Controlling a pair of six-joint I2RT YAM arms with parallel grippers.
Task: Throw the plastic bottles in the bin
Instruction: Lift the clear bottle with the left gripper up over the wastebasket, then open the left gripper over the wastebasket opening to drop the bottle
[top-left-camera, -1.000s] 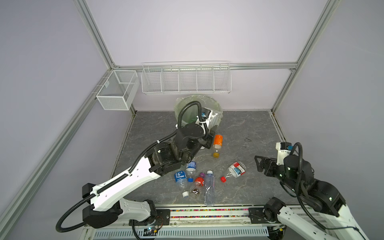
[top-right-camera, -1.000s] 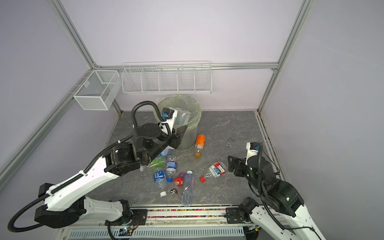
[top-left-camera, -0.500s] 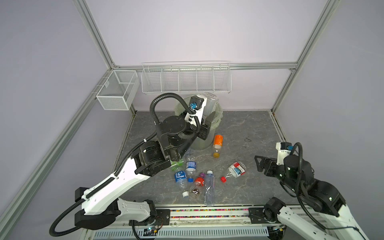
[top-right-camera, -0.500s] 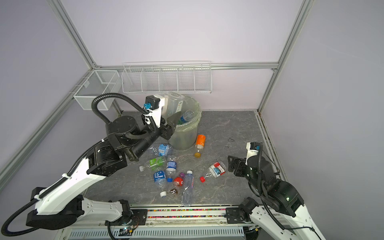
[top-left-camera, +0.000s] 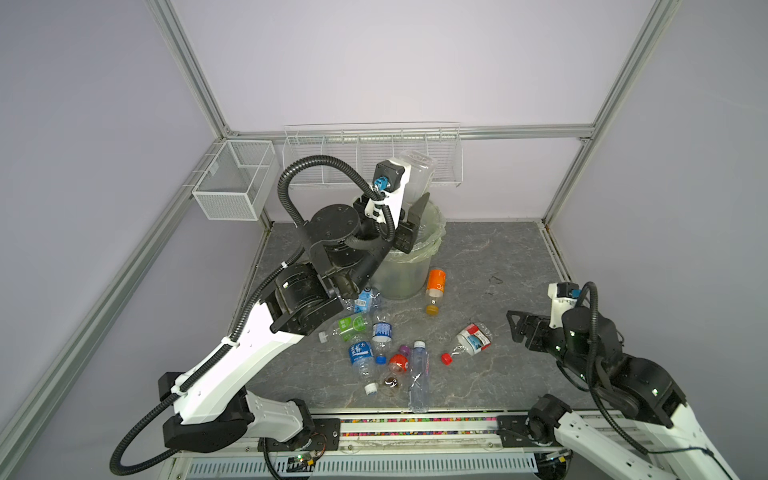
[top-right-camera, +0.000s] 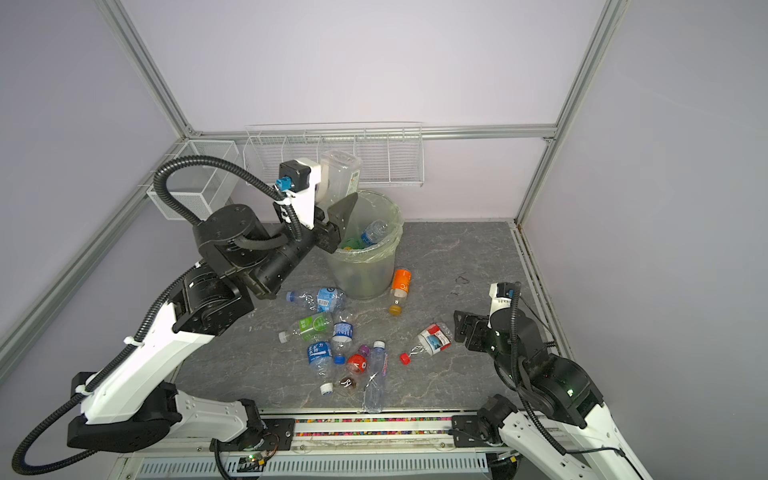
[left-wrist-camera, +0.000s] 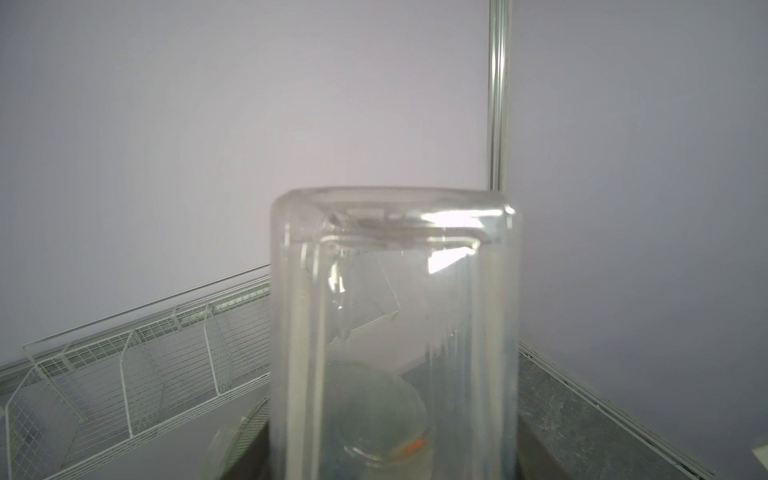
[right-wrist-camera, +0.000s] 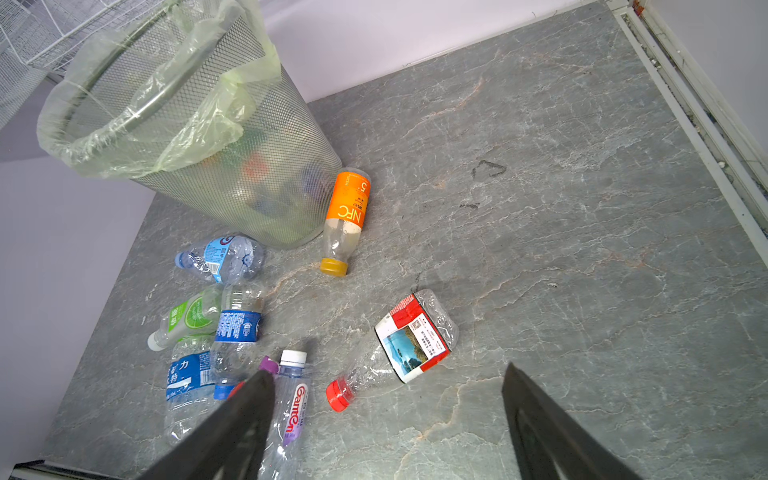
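Clear plastic fills the left wrist view: a square-shouldered clear bottle (left-wrist-camera: 395, 311) is clamped in the left end effector (top-left-camera: 409, 195), base up and neck down. In both top views it is raised higher than the rim of the bin (top-left-camera: 399, 278), at the bin's far edge. Whether it sits squarely over the opening cannot be told.

The bin stands at the far middle of the grey marbled bench (top-left-camera: 498, 249), with a pale green bag folded over its rim. In a top view a blue-labelled bottle (top-right-camera: 372, 232) lies inside it among others.

An orange-labelled bottle (top-left-camera: 435, 286) lies on the bench just right of the bin's foot, touching it or nearly so, cap pointing near. Near-left of the bin a loose heap of bottles (top-right-camera: 332, 336) lies on its sides — blue, green and red labels, several crushed.

Off to the right, apart from the heap, lies a crushed red-labelled bottle (top-left-camera: 471, 338) with a red cap. The right end effector (top-left-camera: 512, 328) hovers low at the right of the bench with its fingers spread wide and nothing between them — aimed toward that bottle, near but not touching.
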